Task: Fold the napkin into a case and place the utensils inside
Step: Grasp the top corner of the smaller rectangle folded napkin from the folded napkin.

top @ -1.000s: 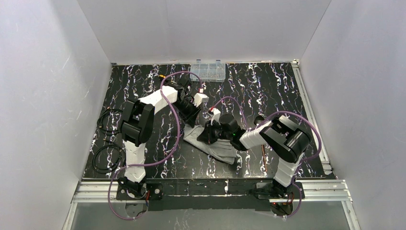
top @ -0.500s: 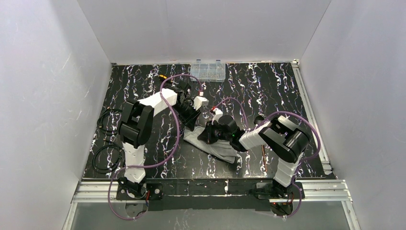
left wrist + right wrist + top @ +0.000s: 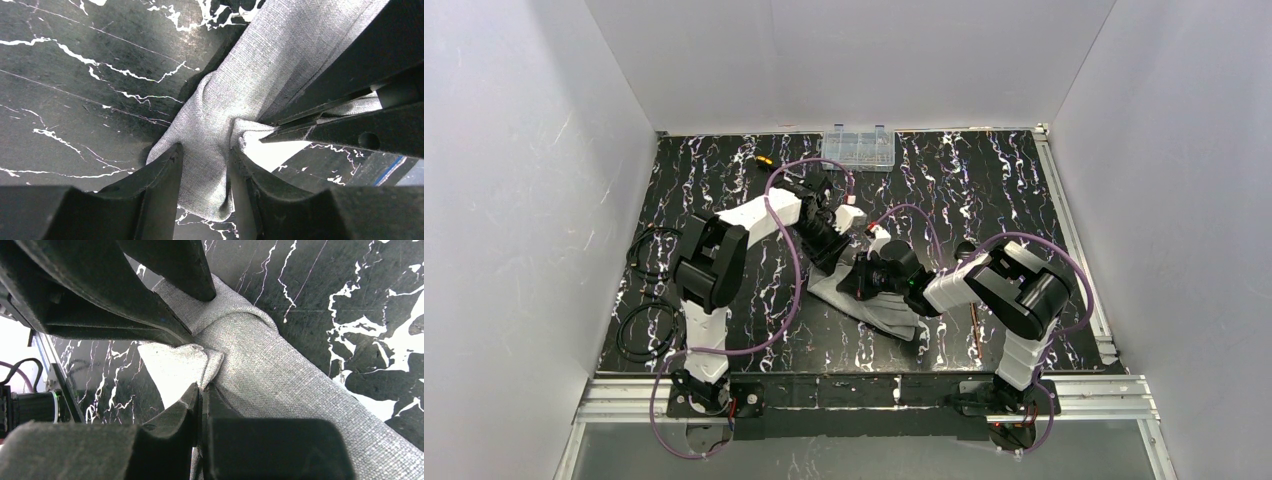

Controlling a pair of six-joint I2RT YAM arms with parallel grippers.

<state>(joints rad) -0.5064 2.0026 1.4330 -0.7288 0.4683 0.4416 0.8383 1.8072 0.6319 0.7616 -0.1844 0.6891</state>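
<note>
The napkin (image 3: 882, 314) lies as a narrow, layered grey band near the middle of the table (image 3: 724, 180), slightly toward the near edge, running diagonally from its far-left end to its near-right end. Both end effectors meet at the far-left end. The left gripper (image 3: 836, 265) straddles that end. In the left wrist view its fingers (image 3: 165, 185) stand a moderate way apart, and a bunched fold of the napkin (image 3: 210, 125) fills the gap and touches both inner faces. Whether the fold is pressed or merely enclosed cannot be told. The right gripper (image 3: 846, 283) is just beside it. In the right wrist view the right gripper (image 3: 201, 389) is almost closed and pinches a small turned-up corner of the napkin (image 3: 280, 370), with the left gripper's dark fingers crossing just above that corner. One utensil (image 3: 974, 318), a thin copper-brown piece, lies on the table well apart from the napkin, toward the near-right corner. The right arm's forearm partly stands in front of it. A clear compartment box (image 3: 859, 148) sits against the middle of the far edge, and its contents are too small to identify. A short tool with an orange-and-black handle (image 3: 764, 161) lies near the far edge, left of the box. Coiled black cables (image 3: 649, 250) rest along the left edge. A purple cable (image 3: 789, 290) loops from the left arm across the table beside the napkin's far-left end.
</note>
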